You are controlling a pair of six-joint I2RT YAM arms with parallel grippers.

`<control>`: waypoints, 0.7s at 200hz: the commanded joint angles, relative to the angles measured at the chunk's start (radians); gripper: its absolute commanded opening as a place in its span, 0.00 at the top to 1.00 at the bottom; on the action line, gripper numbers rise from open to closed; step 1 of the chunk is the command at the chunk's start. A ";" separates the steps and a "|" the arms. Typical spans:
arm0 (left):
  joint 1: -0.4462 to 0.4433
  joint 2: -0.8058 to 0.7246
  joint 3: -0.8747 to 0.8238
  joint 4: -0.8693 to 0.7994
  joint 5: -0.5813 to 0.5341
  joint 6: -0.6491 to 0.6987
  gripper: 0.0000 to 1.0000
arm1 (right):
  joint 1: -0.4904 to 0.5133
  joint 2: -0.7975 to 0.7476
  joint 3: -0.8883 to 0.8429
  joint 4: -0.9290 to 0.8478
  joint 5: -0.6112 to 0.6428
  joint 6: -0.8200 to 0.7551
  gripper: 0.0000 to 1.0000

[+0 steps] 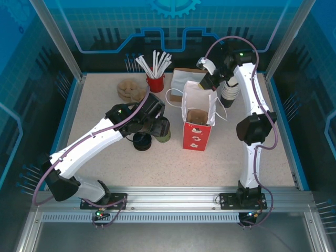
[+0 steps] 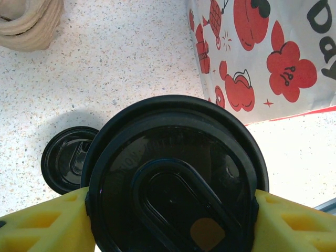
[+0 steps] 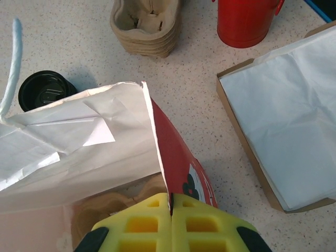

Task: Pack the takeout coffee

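We hold the takeout coffee (image 2: 178,184) btwn the left fingers (image 2: 42,226) at its lid rim, left of the paper bag (image 3: 178,152); lifted off the desk (image 1: 157,168). Right fingers (image 3: 205,226) pinch the bag's rim. It's light, thin-walled, prob. full: squeeze gently, keep upright.

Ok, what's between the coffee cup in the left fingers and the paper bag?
Nothing. The top view shows a bare strip of table between the coffee cup and the paper bag.
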 commanded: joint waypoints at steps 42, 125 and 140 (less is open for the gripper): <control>0.006 -0.081 0.083 -0.069 -0.003 0.046 0.35 | 0.046 -0.204 -0.157 0.163 0.003 0.223 1.00; 0.005 -0.161 0.198 -0.151 0.017 0.086 0.35 | 0.130 -0.255 -0.192 0.154 0.003 0.375 1.00; 0.006 -0.160 0.225 -0.167 0.016 0.089 0.35 | 0.142 -0.253 -0.179 0.156 -0.008 0.398 1.00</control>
